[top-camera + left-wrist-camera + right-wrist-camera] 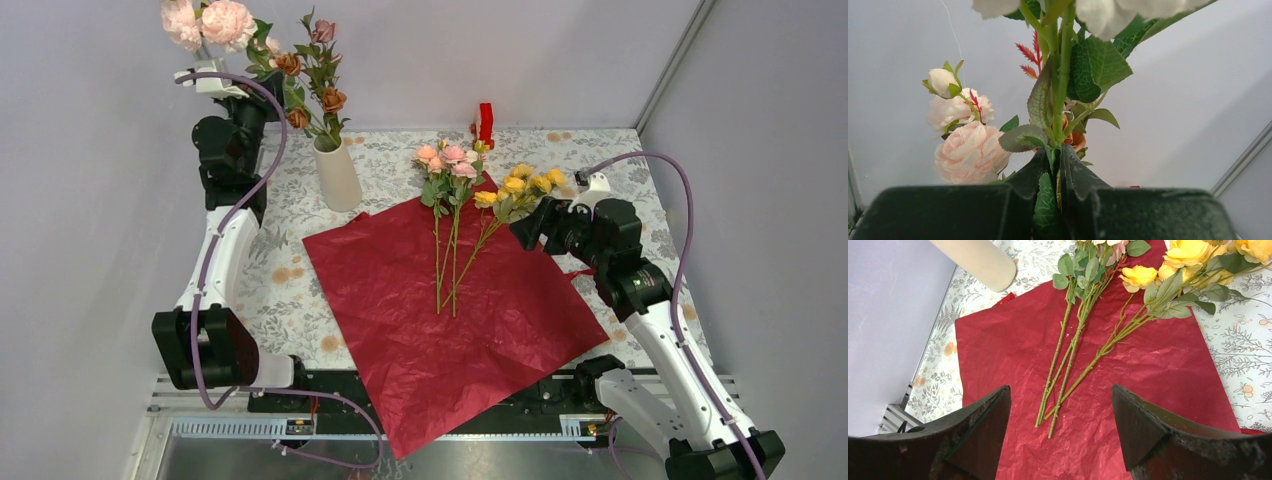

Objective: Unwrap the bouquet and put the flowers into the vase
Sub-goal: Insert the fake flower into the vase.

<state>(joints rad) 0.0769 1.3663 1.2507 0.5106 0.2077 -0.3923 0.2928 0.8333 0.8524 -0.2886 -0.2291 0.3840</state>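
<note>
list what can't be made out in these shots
Left wrist view: lower end of the flower stem, buried between the shut fingers of the left gripper.
Right wrist view: most of the vase, cut off by the top edge.
Top view: the small red thing at the back, too small to identify.

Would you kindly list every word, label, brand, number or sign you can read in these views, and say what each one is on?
None: no readable text shows in any view.
The vase and the red wrapping paper show no markings.
The tablecloth bears only a floral print.
The small red object at the far edge is too small to tell.
</note>
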